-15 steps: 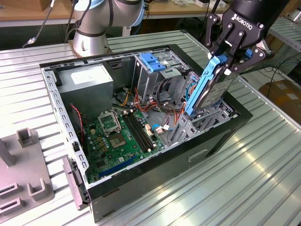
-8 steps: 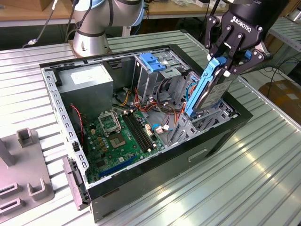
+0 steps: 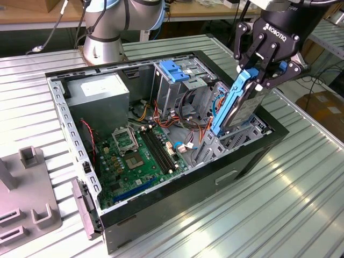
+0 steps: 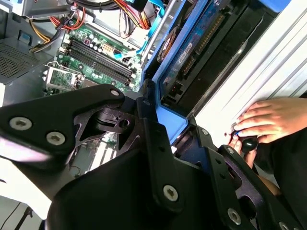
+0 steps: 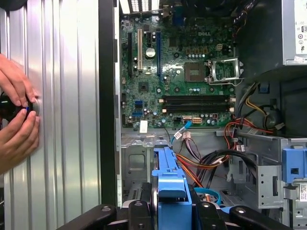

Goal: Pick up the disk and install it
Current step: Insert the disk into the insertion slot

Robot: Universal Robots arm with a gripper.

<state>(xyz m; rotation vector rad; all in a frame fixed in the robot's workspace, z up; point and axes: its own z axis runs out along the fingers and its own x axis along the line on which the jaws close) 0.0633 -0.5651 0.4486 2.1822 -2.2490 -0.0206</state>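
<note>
Metal disk (image 3: 243,110): tilted, lower end seemingly entering the bay (image 3: 244,137) at the case (image 3: 177,193) edge, exterior view's right.
Gripper (image 3: 263,78): pinching its upper end.
Handling: I'd judge it stiff, shock-sensitive; best held by the bracketed sides.

You are looking at the computer case (image 3: 177,196) lying open on the table (image 3: 290,215). Inside it, the power supply (image 3: 99,97) is sitting in the far corner toward the exterior view's left, the motherboard (image 3: 137,158) is lying on the floor before it, and the drive cage (image 3: 174,80) is standing by the far wall. At the end toward the exterior view's right, the gripper (image 3: 260,75) is clamping the disk (image 3: 236,107), which is leaning with its lower end inside the case. The arm's base (image 3: 105,43) is standing behind the case. A fixture (image 3: 27,199) is sitting at the table's edge on the exterior view's left. In the first wrist view, a person's hands (image 5: 17,136) are resting on the table beside the case.
</note>
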